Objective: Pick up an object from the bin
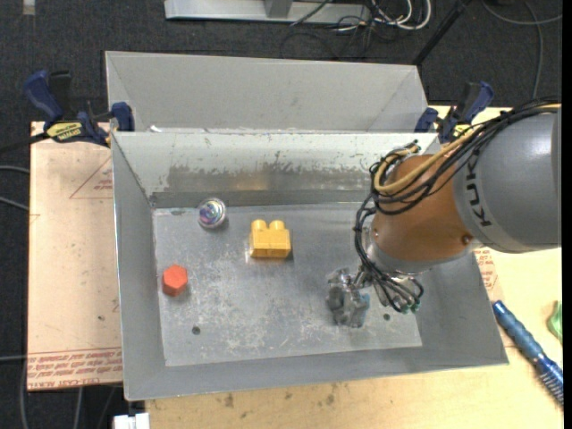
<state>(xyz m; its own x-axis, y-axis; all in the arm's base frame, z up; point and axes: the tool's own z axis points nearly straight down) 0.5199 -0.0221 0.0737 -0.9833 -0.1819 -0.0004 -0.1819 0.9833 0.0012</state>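
Looking down into the grey metal bin (pixel 136 266), you find the tool (pixel 349 304) low over the floor in the near right part, under the arm's orange cover (pixel 416 226) and its dark cables (pixel 393 293). The cover and cables hide much of the tool, so you cannot tell how far open it is or whether it has hold of anything. Three loose things lie to its left, all apart from it and from one another. A yellow plastic studded brick (pixel 270 239) is nearest. A small shiny patterned ball (pixel 212 213) sits beyond it at the foot of the back wall, and a small red hexagonal block (pixel 175 280) lies far left. Open grey floor separates the tool from the brick.
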